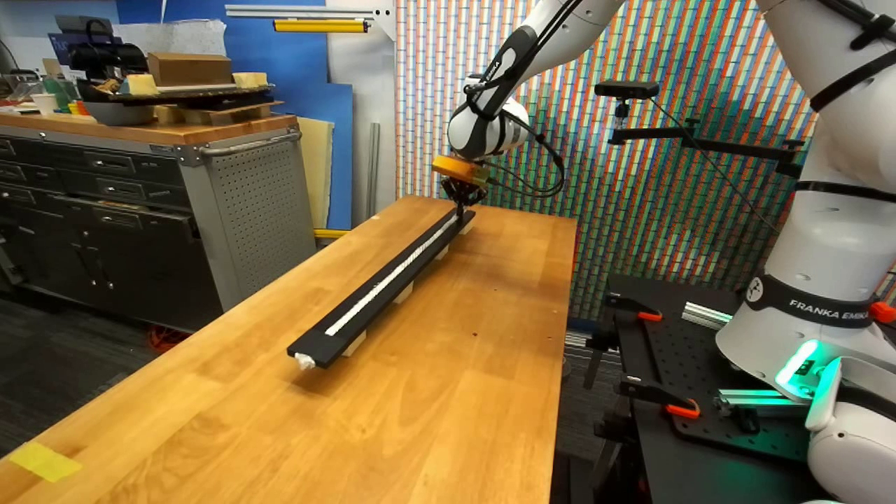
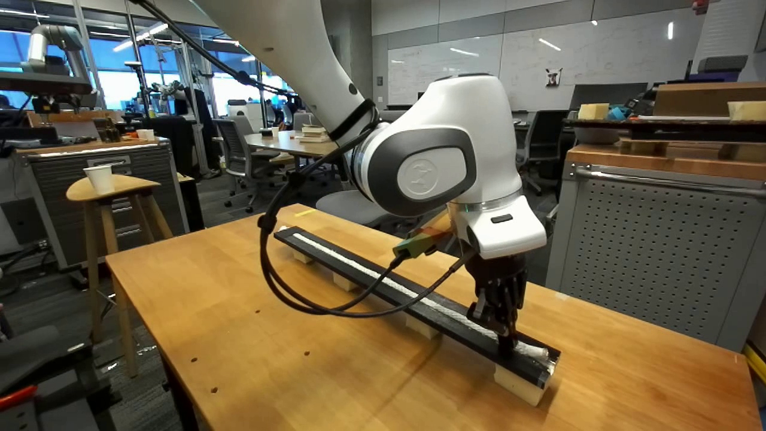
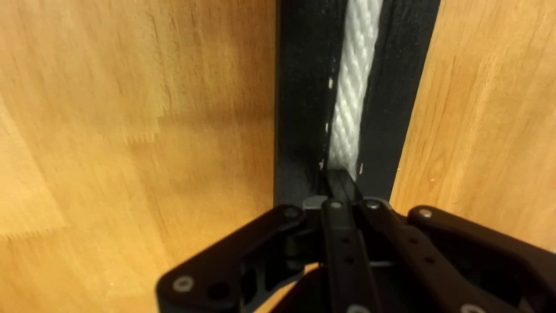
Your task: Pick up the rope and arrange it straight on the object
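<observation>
In both exterior views the rope (image 1: 392, 276) runs almost straight along the top of the bar (image 1: 397, 285), which sits on blocks (image 2: 519, 386) above the counter (image 2: 239, 335). The claw (image 2: 507, 346) points down near one end of the bar, its fingers (image 3: 341, 188) together, tips over the rope; whether they press on it I cannot tell. In an exterior view the rope's end (image 2: 532, 351) shows past the claw, lying close to the bar's tip, a stretch out of sight in the wrist view. There, instead, the rope's slanted strands stand out, with small pale marks (image 3: 330, 82) on the bar beside it, while the blocks are hidden
</observation>
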You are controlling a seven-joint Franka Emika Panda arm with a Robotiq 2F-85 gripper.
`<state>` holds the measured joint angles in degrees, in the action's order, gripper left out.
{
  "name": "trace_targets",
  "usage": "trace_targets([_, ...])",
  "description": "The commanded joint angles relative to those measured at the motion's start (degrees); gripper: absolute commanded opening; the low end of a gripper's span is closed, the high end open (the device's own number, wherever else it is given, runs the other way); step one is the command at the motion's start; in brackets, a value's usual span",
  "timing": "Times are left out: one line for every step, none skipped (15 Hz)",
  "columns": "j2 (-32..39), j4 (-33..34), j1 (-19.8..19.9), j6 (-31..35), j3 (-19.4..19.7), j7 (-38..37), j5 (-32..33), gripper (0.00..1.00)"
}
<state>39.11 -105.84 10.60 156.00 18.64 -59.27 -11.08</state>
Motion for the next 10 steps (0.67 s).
trace_targets([0.72,0.49,-0.26,0.23,-0.24,0.14,-0.67,0.0])
trace_targets([0.28,0.18,-0.85,0.67,0.16,-0.23,-0.38,0.0])
trace_targets([0.13,0.23,-1.62,0.74,1.05,-1.06,0.15,0.0])
trace_targets([-0.06,0.29,-1.68,0.68,1.13,-0.93,0.15,0.0])
trace_targets([-0.48,0.1,-1.66,0.7,0.94,-0.59,-0.01,0.0])
trace_targets([-0.74,-0.11,-1.82,0.89,0.83,-0.46,-0.02,0.0])
trace_targets([-0.83,-0.09,-1.98,0.86,0.63,-0.2,0.06,0.0])
trace_targets([-0.64,0.1,-2.45,0.72,1.04,-0.59,0.39,0.0])
trace_targets([-0.49,0.24,-2.83,0.61,1.38,-0.95,0.59,0.0])
trace_targets([-0.28,0.53,-3.11,0.36,1.79,-1.33,0.75,0.0])
